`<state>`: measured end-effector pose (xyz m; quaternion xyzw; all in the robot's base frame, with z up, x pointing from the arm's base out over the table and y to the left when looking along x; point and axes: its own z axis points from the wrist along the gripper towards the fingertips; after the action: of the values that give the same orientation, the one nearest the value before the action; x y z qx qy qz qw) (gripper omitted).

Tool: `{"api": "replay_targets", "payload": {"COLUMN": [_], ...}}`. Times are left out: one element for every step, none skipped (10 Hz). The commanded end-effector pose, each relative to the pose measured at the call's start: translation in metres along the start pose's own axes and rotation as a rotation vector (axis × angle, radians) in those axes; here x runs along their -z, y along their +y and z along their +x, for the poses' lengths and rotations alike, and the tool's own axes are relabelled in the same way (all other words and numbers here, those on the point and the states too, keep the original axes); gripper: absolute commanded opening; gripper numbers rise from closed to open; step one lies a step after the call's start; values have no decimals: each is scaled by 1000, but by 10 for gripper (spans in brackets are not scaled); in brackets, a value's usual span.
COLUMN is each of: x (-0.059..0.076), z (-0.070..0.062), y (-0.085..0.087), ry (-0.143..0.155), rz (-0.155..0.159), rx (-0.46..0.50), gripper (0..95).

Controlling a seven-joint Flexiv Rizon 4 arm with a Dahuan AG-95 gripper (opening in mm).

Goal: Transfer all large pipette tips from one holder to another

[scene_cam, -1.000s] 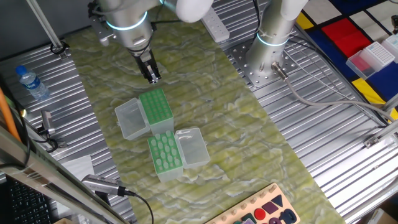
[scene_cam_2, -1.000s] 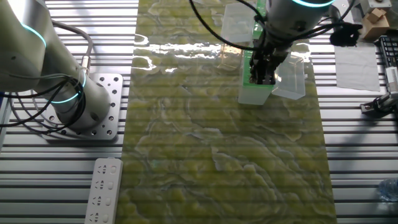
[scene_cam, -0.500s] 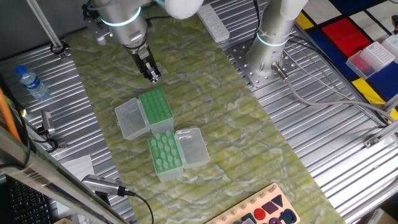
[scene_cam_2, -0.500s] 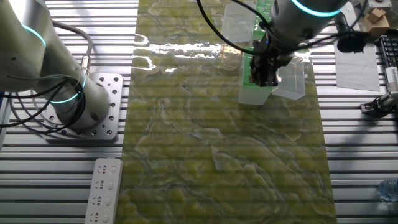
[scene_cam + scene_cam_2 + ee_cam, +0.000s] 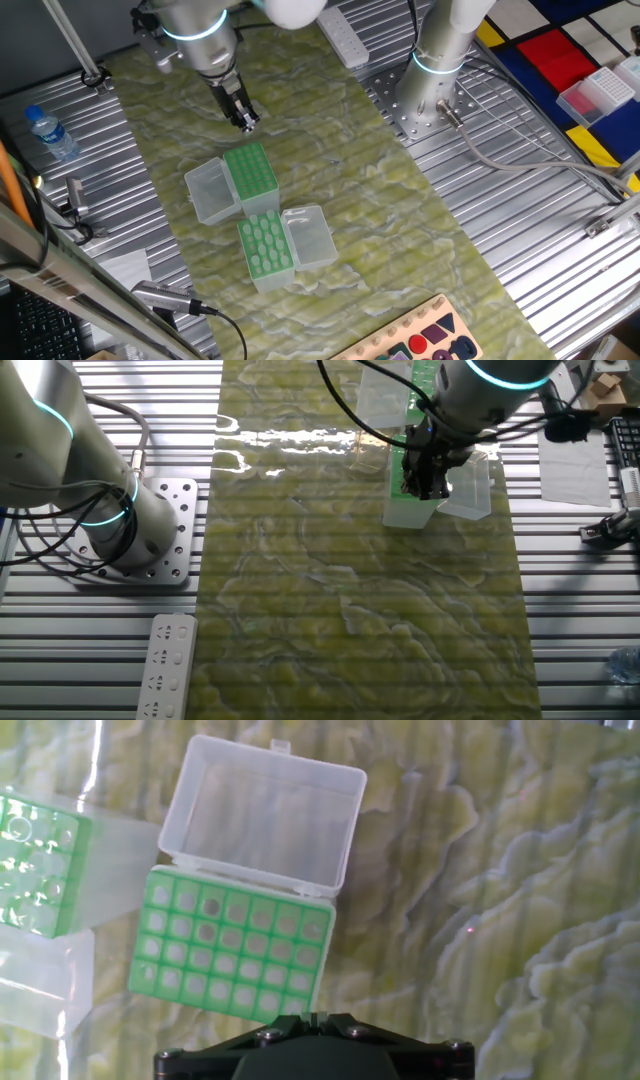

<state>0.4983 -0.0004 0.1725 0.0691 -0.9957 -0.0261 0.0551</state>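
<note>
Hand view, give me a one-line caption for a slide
Wrist camera looks down on an open green tip rack, clear lid flipped back, second rack at the left edge.

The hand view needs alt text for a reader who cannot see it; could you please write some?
An open green rack with its clear hinged lid flipped back sits on a green-patterned mat. A second green rack shows at the left edge, and the dark pincer base fills the bottom.
</note>
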Motion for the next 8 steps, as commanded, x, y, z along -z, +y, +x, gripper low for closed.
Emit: {"api": "replay_targets", "payload": {"x": [0, 0, 1, 1, 3, 5, 5, 6], "z": [-1, -1, -6, -13, -22, -32, -43, -60], "y": [0, 0, 5, 14, 25, 39, 54, 78], "ry": [7, 7, 4, 3, 3, 3, 1, 0], "rz": [-6, -6, -7, -5, -5, -3, -3, 5], "rx": [18, 14, 4, -7, -20, -31, -46, -73], "gripper": [0, 0, 0, 0, 0, 0, 0, 0]}}
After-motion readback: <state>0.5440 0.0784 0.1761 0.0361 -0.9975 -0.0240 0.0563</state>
